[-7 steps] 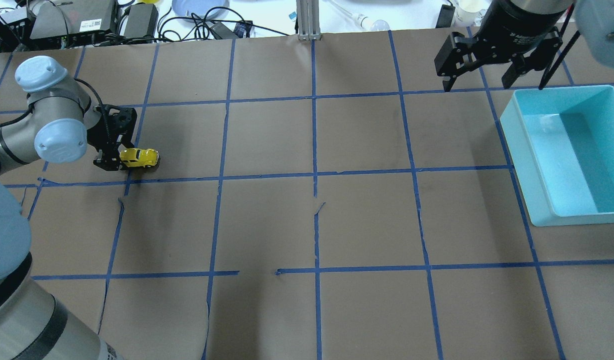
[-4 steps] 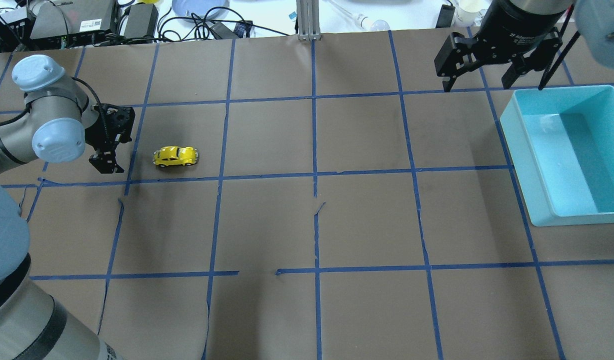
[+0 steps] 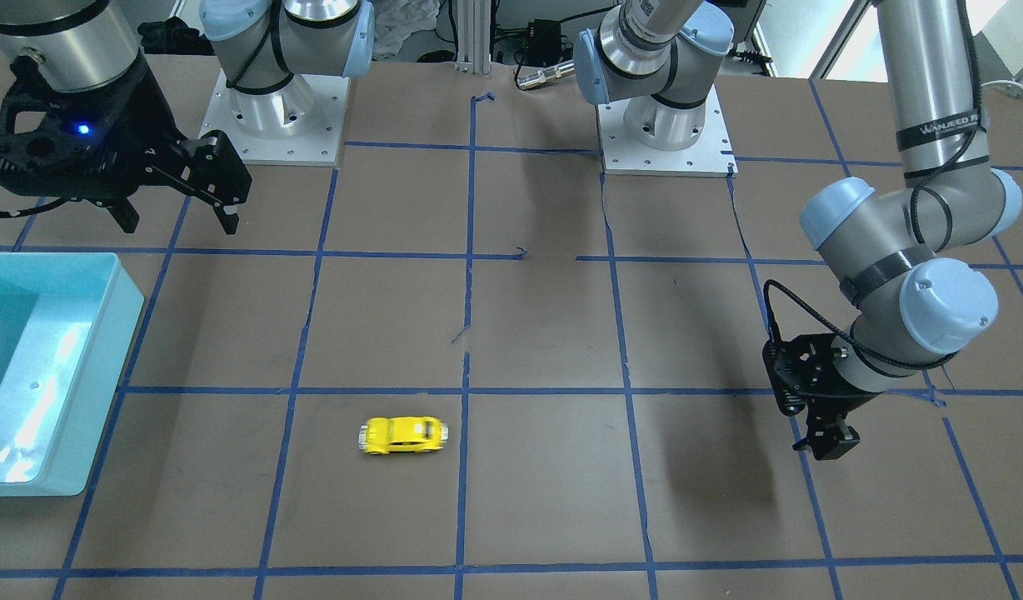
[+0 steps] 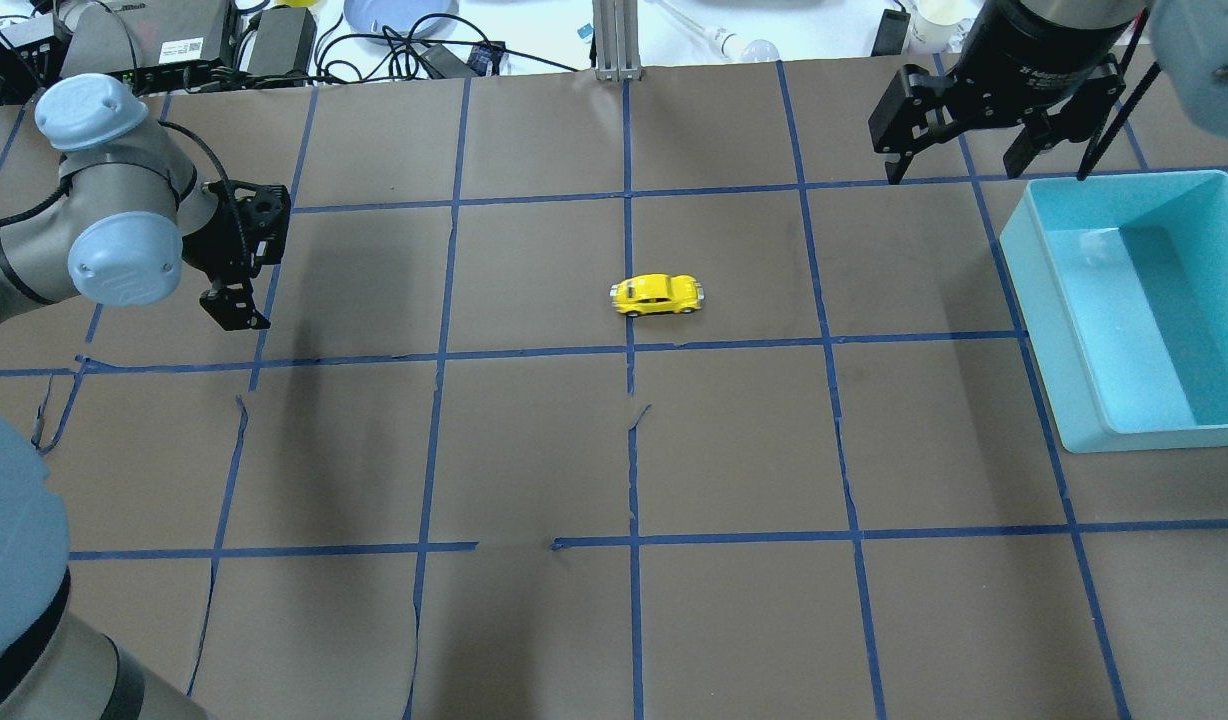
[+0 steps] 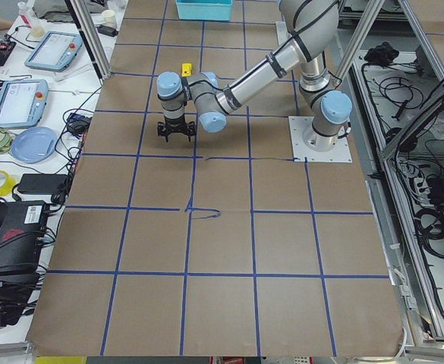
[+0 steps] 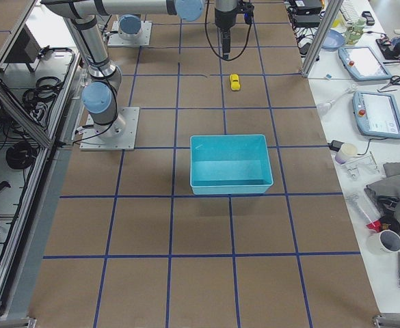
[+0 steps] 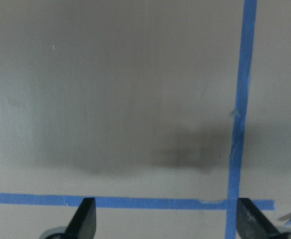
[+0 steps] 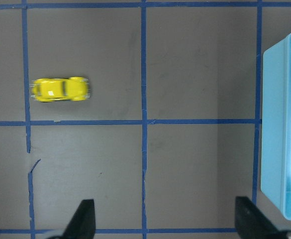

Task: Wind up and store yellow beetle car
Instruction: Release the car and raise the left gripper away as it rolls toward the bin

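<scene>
The yellow beetle car (image 4: 657, 295) stands on its wheels near the middle of the table, free of both grippers. It also shows in the front view (image 3: 403, 435) and, blurred, in the right wrist view (image 8: 60, 89). My left gripper (image 4: 236, 310) is open and empty at the table's left side, far from the car; its wrist view (image 7: 167, 224) shows only bare paper and tape. My right gripper (image 4: 959, 165) is open and empty, held high at the far right, beside the blue bin (image 4: 1014, 250).
The light blue bin (image 3: 128, 292) is empty and sits on the right part of the table. Brown paper with a blue tape grid covers the table. Cables, boxes and a plate (image 4: 399, 15) lie beyond the far edge.
The car has left my left gripper and rolled right, from the left side to the table's middle. My left gripper has opened and drawn back slightly. The right arm has not moved.
</scene>
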Controlling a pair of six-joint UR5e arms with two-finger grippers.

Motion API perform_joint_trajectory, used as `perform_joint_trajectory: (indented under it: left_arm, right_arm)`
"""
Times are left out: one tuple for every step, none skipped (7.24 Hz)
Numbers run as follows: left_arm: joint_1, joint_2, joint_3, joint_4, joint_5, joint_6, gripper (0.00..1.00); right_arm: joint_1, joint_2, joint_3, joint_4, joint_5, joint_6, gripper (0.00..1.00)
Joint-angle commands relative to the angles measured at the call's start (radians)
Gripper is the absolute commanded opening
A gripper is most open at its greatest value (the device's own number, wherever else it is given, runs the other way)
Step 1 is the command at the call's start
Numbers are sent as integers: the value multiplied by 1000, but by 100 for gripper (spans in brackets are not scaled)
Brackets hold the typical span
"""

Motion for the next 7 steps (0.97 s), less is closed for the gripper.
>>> perform_joint_trajectory:
  left_arm:
    - [-77, 69, 31, -117, -61, -189, 100]
    - [-100, 98, 34, -146, -64, -270, 100]
    - [-133, 128, 55, -169, -61, -405, 100]
    - [-172, 146, 84, -225, -61, -553, 100]
    - [-199, 178, 103, -282, -59, -655, 100]
    - [-206, 215, 115, -336, -59, -731, 100]
    - [-207, 261, 136, -417, -56, -835, 100]
  right_arm:
    - [0, 0, 0, 1, 0, 0, 100]
    - [0, 0, 0, 1, 0, 0, 100]
    - [0, 0, 0, 1, 0, 0, 100]
    - [0, 0, 0, 1, 0, 0, 100]
    - [0, 0, 0, 1, 0, 0, 100]
    - [-2, 2, -2, 1, 0, -1, 100]
    - [-2, 5, -12, 4, 2, -1, 100]
